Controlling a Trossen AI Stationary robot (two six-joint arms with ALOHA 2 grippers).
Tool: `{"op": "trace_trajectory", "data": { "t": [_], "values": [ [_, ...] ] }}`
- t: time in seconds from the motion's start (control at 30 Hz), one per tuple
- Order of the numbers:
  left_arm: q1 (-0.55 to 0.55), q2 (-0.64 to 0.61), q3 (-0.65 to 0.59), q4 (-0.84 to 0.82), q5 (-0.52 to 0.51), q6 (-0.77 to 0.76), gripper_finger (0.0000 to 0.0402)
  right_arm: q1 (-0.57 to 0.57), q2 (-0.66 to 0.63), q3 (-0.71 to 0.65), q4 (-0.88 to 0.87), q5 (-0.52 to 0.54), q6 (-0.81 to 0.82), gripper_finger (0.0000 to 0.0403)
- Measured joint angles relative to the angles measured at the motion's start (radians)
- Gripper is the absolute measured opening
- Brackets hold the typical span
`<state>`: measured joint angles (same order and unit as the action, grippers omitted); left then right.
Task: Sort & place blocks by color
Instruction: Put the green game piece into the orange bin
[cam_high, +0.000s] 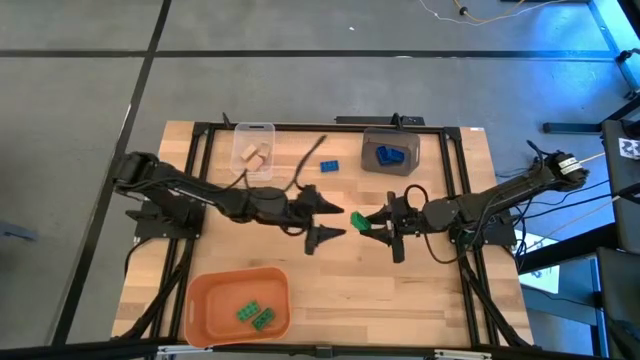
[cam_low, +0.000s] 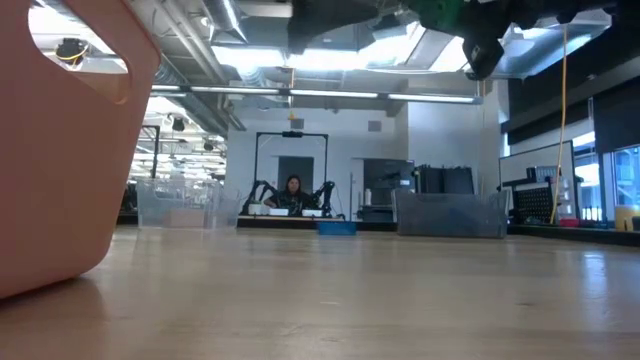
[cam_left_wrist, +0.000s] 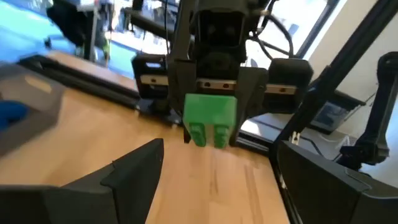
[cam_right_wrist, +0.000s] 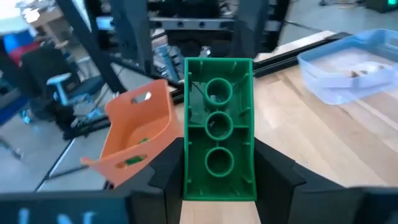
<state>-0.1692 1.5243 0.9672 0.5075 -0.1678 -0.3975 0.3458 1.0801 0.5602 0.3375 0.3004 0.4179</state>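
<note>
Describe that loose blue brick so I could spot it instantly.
On the wooden table, look along the far edge between the clear bin and the grey bin. The blue brick lies there on bare wood, the only brick outside a bin or fingers.

Grey floor (cam_high: 80, 100), seemingly concrete.

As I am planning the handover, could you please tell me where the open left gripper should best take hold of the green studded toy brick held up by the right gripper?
Probably by the free end of the green studded toy brick that juts from the right gripper toward the left gripper, approaching head-on across the table's middle. The other end sits between the right fingers, so closing across the exposed long sides looks safest.
</note>
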Motion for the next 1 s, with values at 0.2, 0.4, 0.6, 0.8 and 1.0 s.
{"op": "trace_trajectory", "data": {
  "t": [0.2,0.4,0.6,0.8,1.0],
  "values": [
    [0.003,0.069,0.109,-0.112,0.053,-0.045,0.0306,0.0,0.007,0.0,0.003,-0.059,-0.04,0.0139],
    [0.004,0.117,0.155,-0.106,0.073,-0.046,0.0306,0.0,0.04,0.001,0.01,-0.061,-0.083,0.0139],
    [0.006,0.12,0.154,-0.113,0.047,-0.065,0.0306,0.0,0.066,0.001,0.032,-0.057,-0.084,0.0139],
    [0.006,0.12,0.154,-0.129,0.027,-0.039,0.0243,0.0,0.064,0.002,0.05,-0.065,-0.09,0.0138],
    [0.028,0.12,0.154,-0.128,0.059,-0.038,0.0125,-0.001,0.063,0.001,0.041,-0.058,-0.06,0.0138]
  ]
}}
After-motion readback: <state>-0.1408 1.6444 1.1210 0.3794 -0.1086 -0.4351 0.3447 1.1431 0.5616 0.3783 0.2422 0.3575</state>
